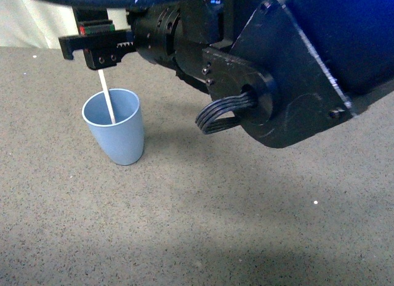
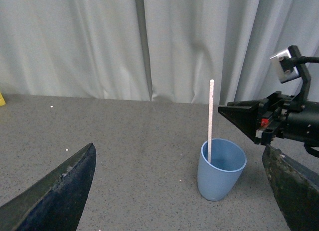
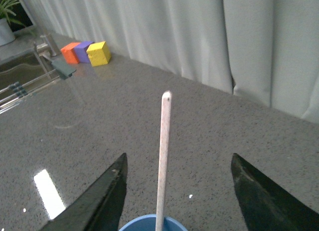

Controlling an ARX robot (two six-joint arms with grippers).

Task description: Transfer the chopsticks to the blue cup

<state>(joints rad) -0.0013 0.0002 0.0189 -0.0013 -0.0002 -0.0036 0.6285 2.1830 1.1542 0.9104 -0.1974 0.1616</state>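
Right claw [image 3: 178, 161] wide apart over blue cup [image 1: 120, 141]; chopsticks [image 1: 106, 98] standing inside, unheld; left claw [image 2: 179, 149] wide too

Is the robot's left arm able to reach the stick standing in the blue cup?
Probably yes. The left gripper is open and faces the cup, with only bare table between. The stick stands unheld, but the right gripper, also open, hangs close by its top and might crowd it.

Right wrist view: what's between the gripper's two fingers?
The chopsticks, standing in the blue cup, with bare gaps on both sides; the open right gripper isn't touching it.
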